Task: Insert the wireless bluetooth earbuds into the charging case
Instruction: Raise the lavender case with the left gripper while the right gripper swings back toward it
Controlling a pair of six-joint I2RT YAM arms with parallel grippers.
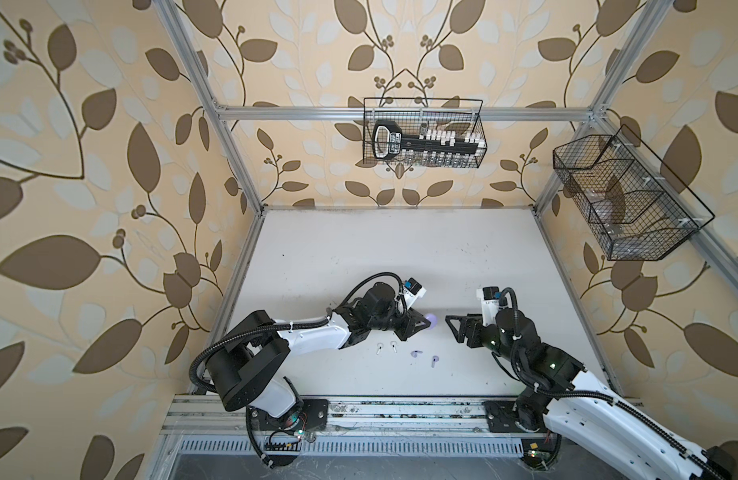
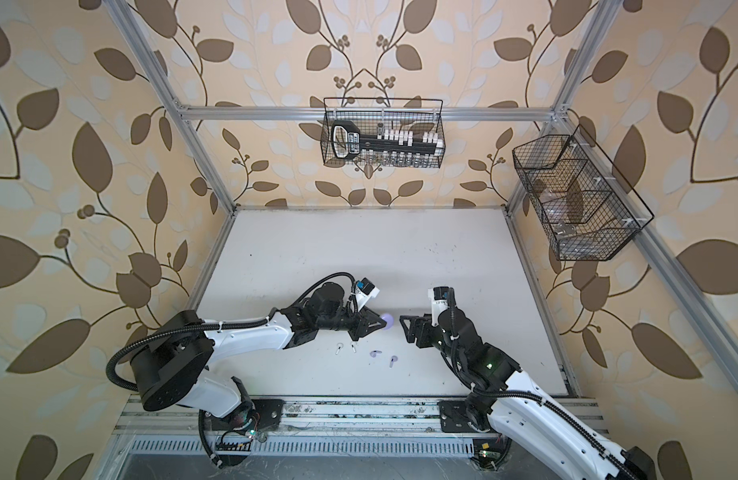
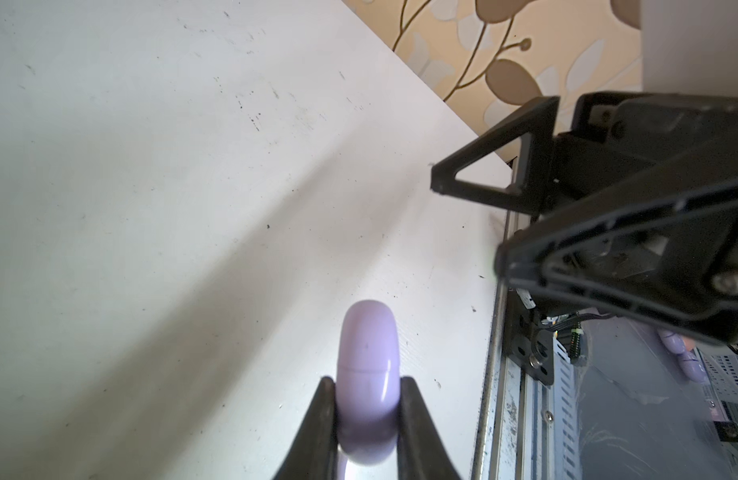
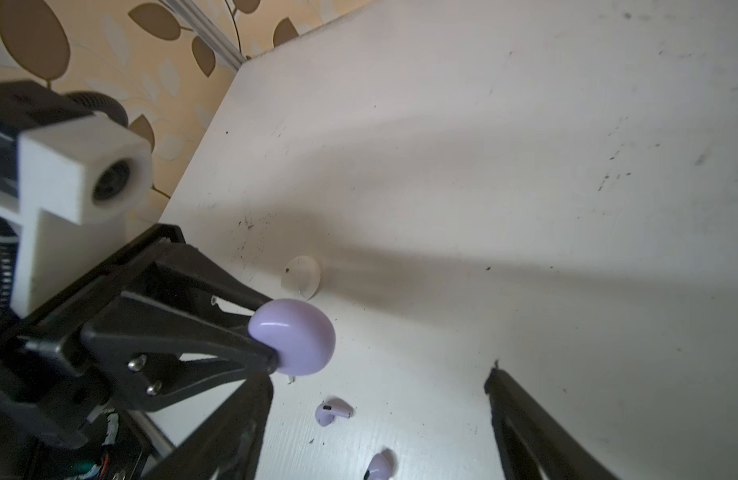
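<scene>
Gripping the lilac case (image 3: 367, 353) by its two broad faces, the left pincer (image 1: 426, 321) is clamped tight on it. Its fingers (image 3: 319, 419) press on either side, so that roughly the outer half of the case stands clear beyond the tips. Seen edge on from the left wrist, the case is a glossy, rounded pill, closed, with a fine seam running across it. From the right wrist it shows a smooth domed face. The right pincer (image 1: 451, 330) faces it tip to tip, jaws spread wide and holding nothing, its nearer finger just beside the case and not touching. Four buds lie loose on the table (image 1: 359, 257), all on the arm-base side of the two pincers. The white buds (image 1: 378, 348) (image 1: 392, 346), tiny with thin stems, lie side by side close to the left pincer's wrist, behind its tips. The lilac buds (image 1: 417, 354) (image 1: 435, 360) lie a little apart from each other, near the gap between the two pincers and toward the arm bases from it. In the right wrist view one of them shows a rounded head with a dark spot and a short stem, lying on its side between the right pincer's spread fingers. Each bud is far smaller than the case. On the far side of the left pincer, beyond the case, a pale round shape (image 4: 301, 276) rests on the table, too faint to name.
</scene>
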